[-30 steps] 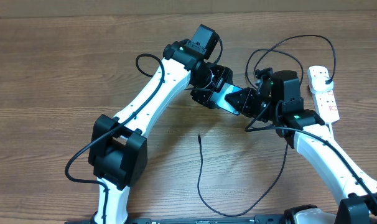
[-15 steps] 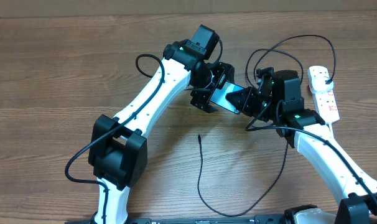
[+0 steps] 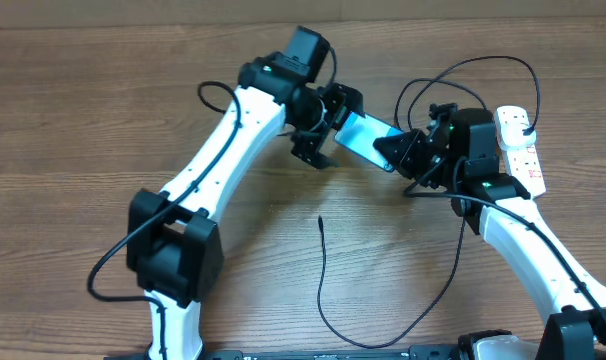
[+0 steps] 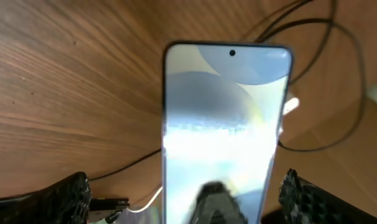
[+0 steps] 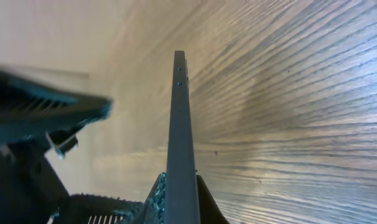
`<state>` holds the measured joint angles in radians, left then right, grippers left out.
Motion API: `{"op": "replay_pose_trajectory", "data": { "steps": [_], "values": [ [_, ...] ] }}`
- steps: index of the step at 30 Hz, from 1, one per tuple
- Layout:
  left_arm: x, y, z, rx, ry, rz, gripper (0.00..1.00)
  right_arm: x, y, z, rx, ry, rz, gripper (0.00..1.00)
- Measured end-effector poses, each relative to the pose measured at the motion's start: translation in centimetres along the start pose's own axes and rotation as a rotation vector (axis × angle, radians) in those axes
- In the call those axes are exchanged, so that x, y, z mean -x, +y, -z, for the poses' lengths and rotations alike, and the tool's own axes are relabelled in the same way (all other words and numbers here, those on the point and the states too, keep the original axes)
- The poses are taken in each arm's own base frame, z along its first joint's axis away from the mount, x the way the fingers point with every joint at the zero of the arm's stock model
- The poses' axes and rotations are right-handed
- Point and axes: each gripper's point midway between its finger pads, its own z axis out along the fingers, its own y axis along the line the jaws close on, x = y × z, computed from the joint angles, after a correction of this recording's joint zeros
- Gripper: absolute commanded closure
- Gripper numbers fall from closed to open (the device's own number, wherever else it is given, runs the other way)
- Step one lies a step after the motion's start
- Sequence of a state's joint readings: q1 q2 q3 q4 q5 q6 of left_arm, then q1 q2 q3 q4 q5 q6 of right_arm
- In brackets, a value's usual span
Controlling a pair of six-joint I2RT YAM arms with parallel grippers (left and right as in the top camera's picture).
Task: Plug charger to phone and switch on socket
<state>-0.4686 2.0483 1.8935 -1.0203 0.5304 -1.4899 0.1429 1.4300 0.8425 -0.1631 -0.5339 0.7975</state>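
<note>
Phone (image 3: 363, 134): one, clamped between two right fingers (image 5: 152, 202) (edge-on).

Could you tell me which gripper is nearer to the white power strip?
Right. The right gripper, clamping the phone, is at the end toward the power strip; the left gripper is at the phone's far end.

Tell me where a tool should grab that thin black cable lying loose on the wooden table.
Grip the thin black cable just behind its small connector tip, coming from straight above: that end lies flat, fairly straight and out in the open.
</note>
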Motion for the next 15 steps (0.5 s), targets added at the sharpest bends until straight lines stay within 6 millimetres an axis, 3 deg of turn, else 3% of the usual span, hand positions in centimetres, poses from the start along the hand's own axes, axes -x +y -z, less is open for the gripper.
{"op": "replay_pose_trajectory", "data": {
  "steps": [7, 8, 15],
  "values": [
    [-0.4, -1.5, 5.1, -0.108, -0.06, -0.055, 0.01, 1.5, 1.5, 0.2, 0.07, -0.044, -0.308, 0.96],
    [-0.7, -1.8, 6.2, -0.132, -0.072, -0.07, 0.01, 1.7, 2.0, 0.2, 0.093, -0.043, -0.414, 0.97],
    [-1.1, -2.2, 7.2, -0.159, -0.083, -0.084, 0.0, 1.7, 4.8, 0.6, 0.212, 0.042, -0.708, 0.96]
  ]
}}
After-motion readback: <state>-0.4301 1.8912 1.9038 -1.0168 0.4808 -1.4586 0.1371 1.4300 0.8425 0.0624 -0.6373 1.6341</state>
